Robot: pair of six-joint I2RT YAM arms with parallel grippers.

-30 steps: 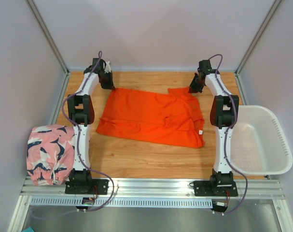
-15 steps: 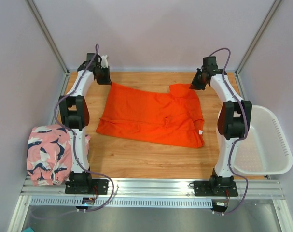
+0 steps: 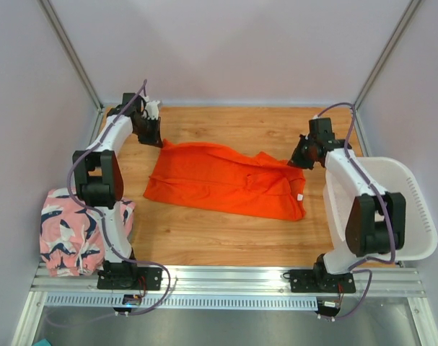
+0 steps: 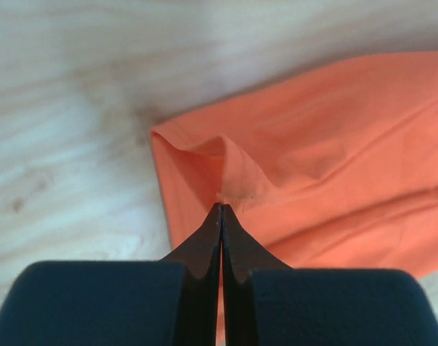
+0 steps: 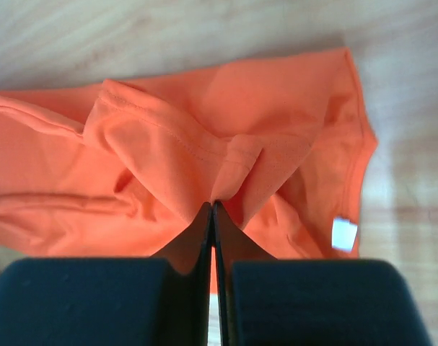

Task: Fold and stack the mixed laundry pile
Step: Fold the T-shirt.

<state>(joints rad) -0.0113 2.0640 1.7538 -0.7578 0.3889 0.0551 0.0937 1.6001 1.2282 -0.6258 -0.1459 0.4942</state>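
A bright orange garment [image 3: 226,184] lies spread on the wooden table, its far edge lifted and folding toward the front. My left gripper [image 3: 161,142] is shut on its far left corner, and in the left wrist view the cloth [image 4: 312,166] puckers at the closed tips [image 4: 221,207]. My right gripper [image 3: 294,163] is shut on the far right corner, with folds of the orange garment [image 5: 168,151] bunched at its tips [image 5: 213,204]. A white label [image 5: 343,233] shows on the cloth. A pink garment with a dark-and-white pattern [image 3: 71,231] lies bundled at the table's left edge.
A white plastic basket [image 3: 410,209] stands at the right edge of the table, beside the right arm. Bare wood [image 3: 226,238] shows in front of the orange garment and behind it. Grey walls and metal frame posts enclose the workspace.
Both grippers have pulled the orange garment's far corners toward the front, so its back edge now sits lower on the table. The right arm has swung out over the basket.
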